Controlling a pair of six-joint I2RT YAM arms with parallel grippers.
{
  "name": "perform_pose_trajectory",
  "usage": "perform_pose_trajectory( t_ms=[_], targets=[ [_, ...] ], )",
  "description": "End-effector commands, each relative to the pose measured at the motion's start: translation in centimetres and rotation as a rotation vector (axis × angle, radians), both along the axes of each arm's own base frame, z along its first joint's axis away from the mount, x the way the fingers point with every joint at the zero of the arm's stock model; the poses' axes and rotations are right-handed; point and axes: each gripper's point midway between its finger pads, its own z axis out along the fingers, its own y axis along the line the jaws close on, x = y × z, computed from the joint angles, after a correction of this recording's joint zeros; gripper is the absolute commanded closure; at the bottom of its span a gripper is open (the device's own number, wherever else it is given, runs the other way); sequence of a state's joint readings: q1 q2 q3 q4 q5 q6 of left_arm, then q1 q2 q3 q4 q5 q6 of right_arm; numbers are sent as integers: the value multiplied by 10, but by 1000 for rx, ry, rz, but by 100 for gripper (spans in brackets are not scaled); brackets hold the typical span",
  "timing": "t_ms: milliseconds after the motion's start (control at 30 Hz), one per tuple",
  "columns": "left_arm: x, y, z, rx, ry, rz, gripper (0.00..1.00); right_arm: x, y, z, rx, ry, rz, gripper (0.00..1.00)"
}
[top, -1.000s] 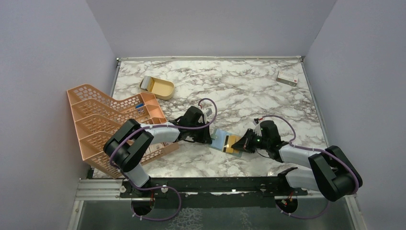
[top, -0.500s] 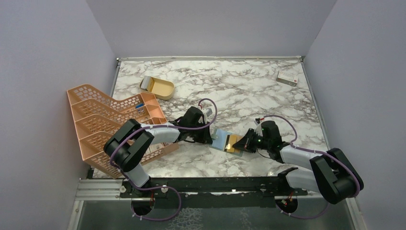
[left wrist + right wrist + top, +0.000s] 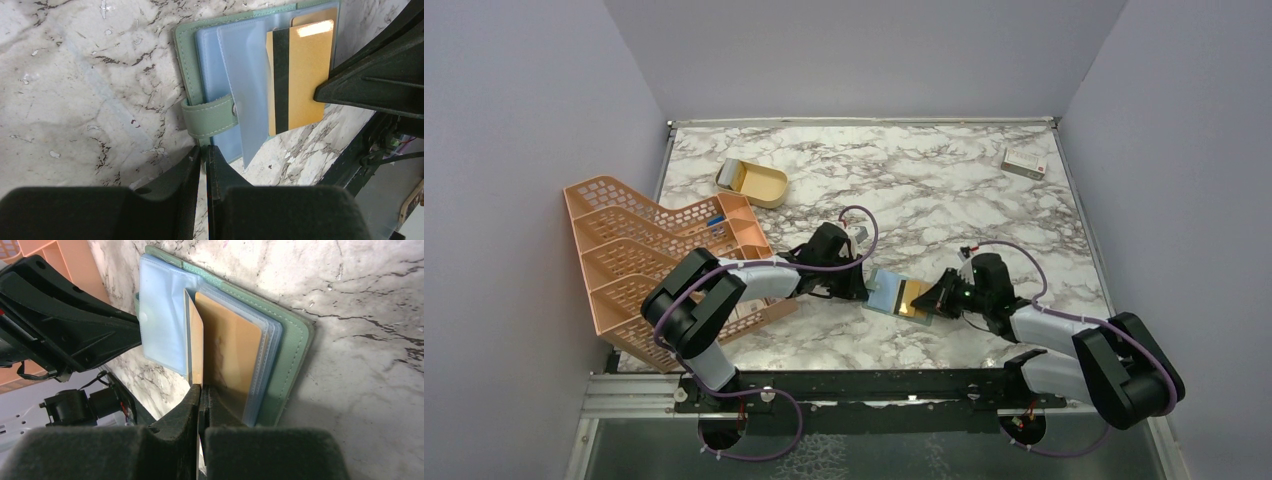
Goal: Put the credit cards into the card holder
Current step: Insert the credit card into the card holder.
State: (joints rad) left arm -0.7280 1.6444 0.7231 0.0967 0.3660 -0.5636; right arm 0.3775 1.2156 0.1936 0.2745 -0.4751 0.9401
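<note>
The card holder (image 3: 886, 291) lies open on the marble, green rim (image 3: 295, 357) outward and pale blue sleeves (image 3: 212, 60) up. My left gripper (image 3: 205, 150) is shut on its near edge beside the snap tab (image 3: 207, 117); in the top view the left gripper (image 3: 862, 287) sits at the holder's left side. My right gripper (image 3: 201, 387) is shut on a tan-orange credit card (image 3: 196, 347) held at a slant, its black-striped face (image 3: 300, 75) partly under a clear sleeve. Another credit card (image 3: 232, 350) rests inside a sleeve. The right gripper (image 3: 931, 300) is at the holder's right side.
An orange mesh rack (image 3: 654, 260) stands at the left, close behind my left arm. A gold oval tin (image 3: 752, 181) lies at the back left, and a white box (image 3: 1024, 162) with a red mark at the back right. The table's near edge (image 3: 874, 372) runs just below the holder.
The right gripper has edged a little to the right with the card, away from the left gripper. The left gripper has kept its hold in place.
</note>
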Motion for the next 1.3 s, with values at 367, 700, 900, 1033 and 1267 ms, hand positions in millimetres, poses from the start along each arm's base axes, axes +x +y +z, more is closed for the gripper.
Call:
perform_pose_trajectory(
  t_ms=[367, 700, 900, 1033, 1267],
  targets=[
    [-36, 8, -33, 89, 102, -11, 86, 6, -10, -7, -18, -16, -80, 99],
    [-39, 7, -32, 89, 99, -3, 86, -2, -12, -8, 38, 29, -137, 99],
    [-43, 10, -34, 91, 107, 4, 86, -1, -17, -7, 27, 21, -177, 99],
    [-46, 7, -32, 76, 110, 6, 86, -2, -18, -6, 35, 15, -190, 99],
    [-51, 3, -34, 74, 116, -2, 86, 0, -22, -5, 23, -10, -202, 99]
  ],
)
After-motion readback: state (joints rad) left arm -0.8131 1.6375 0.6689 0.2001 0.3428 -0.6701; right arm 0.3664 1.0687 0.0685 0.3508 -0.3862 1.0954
